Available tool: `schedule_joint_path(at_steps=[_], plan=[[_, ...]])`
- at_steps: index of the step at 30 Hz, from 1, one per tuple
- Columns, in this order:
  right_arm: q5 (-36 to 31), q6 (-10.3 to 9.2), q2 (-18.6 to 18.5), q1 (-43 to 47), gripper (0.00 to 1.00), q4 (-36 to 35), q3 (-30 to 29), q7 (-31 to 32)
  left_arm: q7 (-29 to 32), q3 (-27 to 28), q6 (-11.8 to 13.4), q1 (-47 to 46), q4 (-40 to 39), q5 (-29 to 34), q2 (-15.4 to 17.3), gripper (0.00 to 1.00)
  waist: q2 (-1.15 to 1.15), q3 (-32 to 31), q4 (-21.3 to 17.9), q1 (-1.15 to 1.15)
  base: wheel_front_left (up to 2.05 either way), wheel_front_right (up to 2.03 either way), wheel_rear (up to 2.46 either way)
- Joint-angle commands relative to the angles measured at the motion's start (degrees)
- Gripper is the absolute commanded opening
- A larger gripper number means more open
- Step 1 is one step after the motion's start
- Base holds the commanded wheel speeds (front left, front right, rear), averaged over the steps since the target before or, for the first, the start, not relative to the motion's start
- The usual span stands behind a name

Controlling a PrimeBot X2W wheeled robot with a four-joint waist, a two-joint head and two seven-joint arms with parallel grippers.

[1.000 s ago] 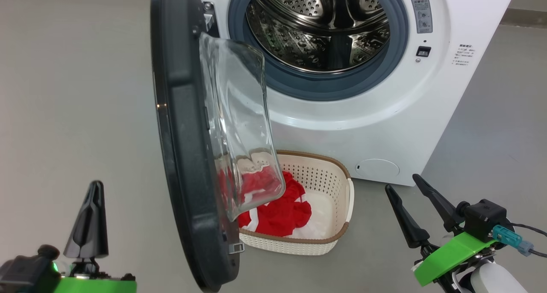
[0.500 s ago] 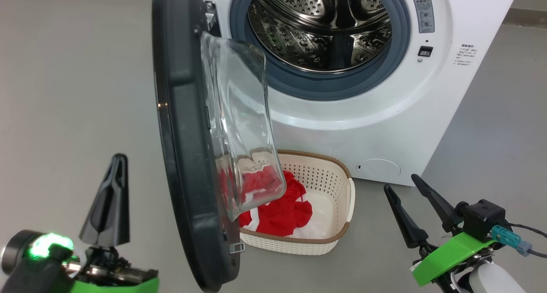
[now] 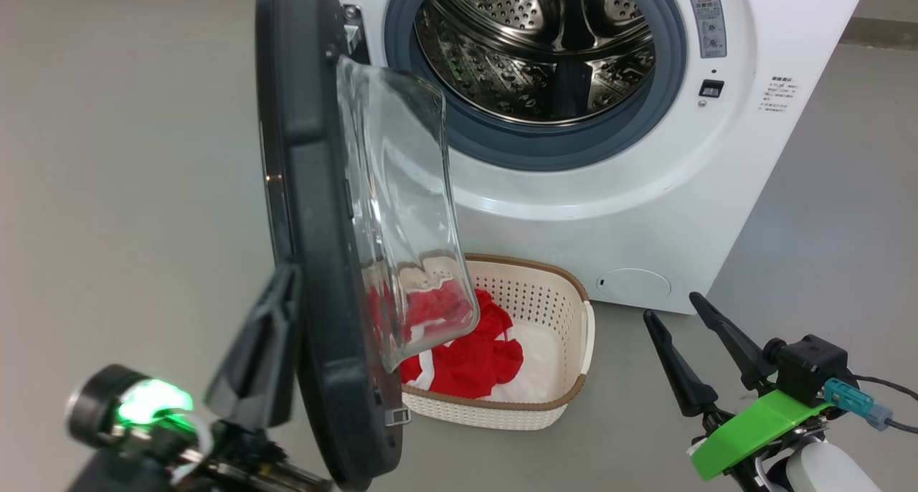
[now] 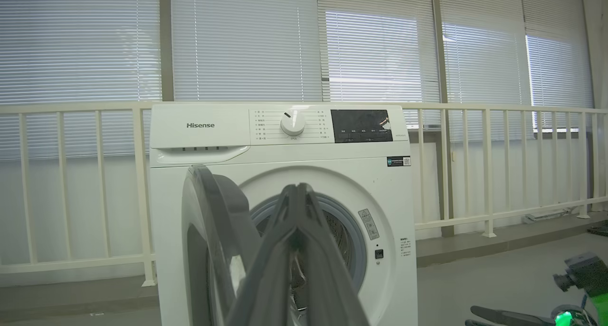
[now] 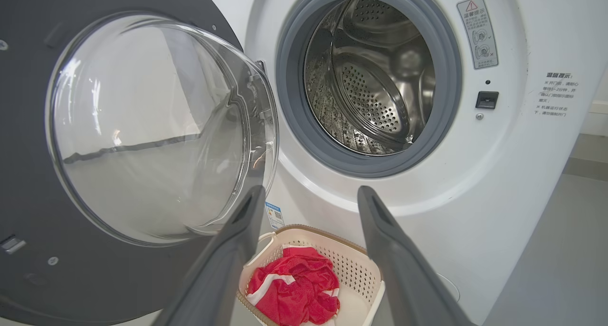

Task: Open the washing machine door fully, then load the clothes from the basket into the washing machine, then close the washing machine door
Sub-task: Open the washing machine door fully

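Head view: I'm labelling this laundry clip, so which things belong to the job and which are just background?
Job: washing machine, washing machine door, basket, clothes, left gripper, right gripper.
Background: floor, railing, window blinds.

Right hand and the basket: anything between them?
Nothing: only grey floor separates the open right hand from the basket in the head view.
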Motion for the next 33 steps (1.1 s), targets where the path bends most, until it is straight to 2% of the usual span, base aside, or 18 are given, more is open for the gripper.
schedule_joint_path(at_steps=[1, 7, 11, 33], plan=[[0.52, 0.09, -0.37, -0.25, 1.00, -1.47, 0.70, -0.69, 0.77, -0.07, -0.16, -2.23, -1.80, -0.23, 0.48, 0.00, 0.00, 0.14, -0.03, 0.00, 0.00, 0.00, 0.00], [0.39, 0.09, 0.01, -0.58, 1.00, -1.53, 1.06, -0.69, 2.61, -7.24, -0.17, -2.86, 0.63, -1.86, 1.11, 0.00, 0.00, 0.72, -0.47, 0.00, 0.00, 0.00, 0.00], [0.39, 0.09, -0.03, -0.75, 1.00, -1.58, 0.99, -0.69, 3.30, -9.68, -0.17, -2.38, 3.31, -3.33, 1.07, 0.00, 0.00, 1.18, -0.96, 0.00, 0.00, 0.00, 0.00], [0.53, 0.09, -0.38, -0.87, 1.00, -1.12, 1.30, -0.69, 5.52, -11.91, 0.16, 1.36, 14.90, -6.78, 2.09, 0.00, 0.00, 1.60, -1.16, 0.00, 0.00, 0.00, 0.00]])
